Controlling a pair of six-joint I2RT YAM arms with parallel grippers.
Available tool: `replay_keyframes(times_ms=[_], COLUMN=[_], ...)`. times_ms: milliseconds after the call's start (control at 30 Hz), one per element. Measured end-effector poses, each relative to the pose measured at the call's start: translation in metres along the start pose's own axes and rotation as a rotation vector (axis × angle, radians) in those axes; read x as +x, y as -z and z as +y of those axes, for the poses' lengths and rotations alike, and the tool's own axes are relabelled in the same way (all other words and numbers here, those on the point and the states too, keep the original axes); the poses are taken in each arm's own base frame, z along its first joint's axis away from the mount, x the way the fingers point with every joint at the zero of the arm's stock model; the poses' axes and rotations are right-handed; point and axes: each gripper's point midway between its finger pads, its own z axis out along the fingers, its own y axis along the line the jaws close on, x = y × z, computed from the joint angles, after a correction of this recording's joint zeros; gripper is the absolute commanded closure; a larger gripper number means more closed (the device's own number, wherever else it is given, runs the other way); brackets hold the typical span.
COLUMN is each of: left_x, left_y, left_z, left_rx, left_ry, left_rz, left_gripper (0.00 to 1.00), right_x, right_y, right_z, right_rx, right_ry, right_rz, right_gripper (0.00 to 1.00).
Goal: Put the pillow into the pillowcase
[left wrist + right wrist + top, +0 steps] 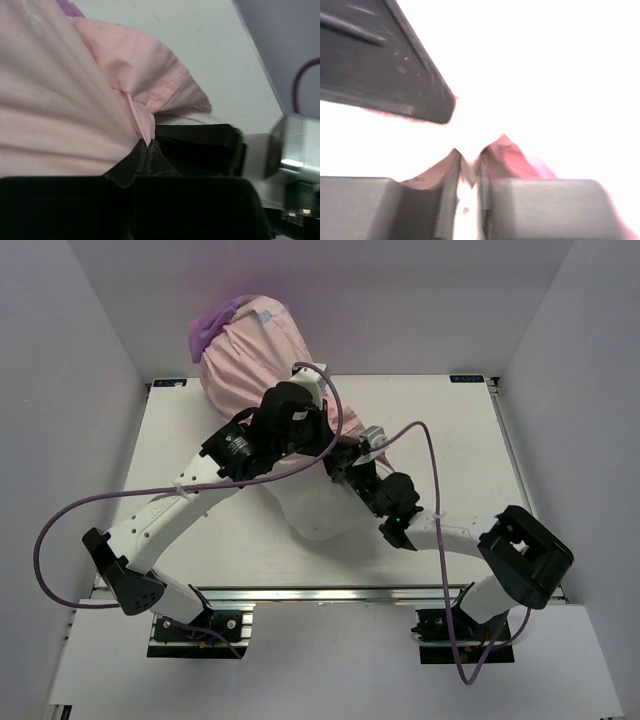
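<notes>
The pillowcase (250,350) is bunched pale pink side out at the table's far edge, with a purple part at its far left. It covers the far end of the white pillow (320,515), whose near end sticks out toward me. My left gripper (334,447) is shut on the pink hem of the pillowcase (145,100), and its fingertips (148,146) pinch a fold. My right gripper (352,466) sits right beside it at the case's mouth. In the washed-out right wrist view its jaws (468,172) stand nearly together on a fold of pink cloth (510,157).
The white table (450,440) has raised rails at its left, right and near edges. Grey walls enclose the cell. Purple cables loop from both arms over the table and past the near edge. A dark gripper part (380,60) fills the upper left of the right wrist view.
</notes>
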Motion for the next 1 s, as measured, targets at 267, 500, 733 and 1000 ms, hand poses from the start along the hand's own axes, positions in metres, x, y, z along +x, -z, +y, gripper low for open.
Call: replay_keyframes(times_ms=[267,500,733,1000], left_x=[0.023,0.028,0.028,0.023], left_y=[-0.010,-0.019,-0.024,-0.024], left_z=[0.033,0.062,0.077,0.078], left_rx=[-0.153,-0.253,-0.298,-0.299], left_ry=[0.008,0.048,0.077,0.082], left_rz=[0.029,0.012,-0.007,-0.025], left_gripper=[1.00,1.00,1.00,1.00], right_x=[-0.002,-0.002,-0.041,-0.012], right_y=[0.022,0.014,0.040,0.091], right_z=[0.016,0.037,0.017,0.011], right_rx=[-0.121,-0.194,-0.046,-0.025], right_ry=[-0.048,-0.073,-0.052,-0.045], right_rz=[0.052,0.364,0.589,0.814], right_gripper=[0.11,0.11,0.11,0.11])
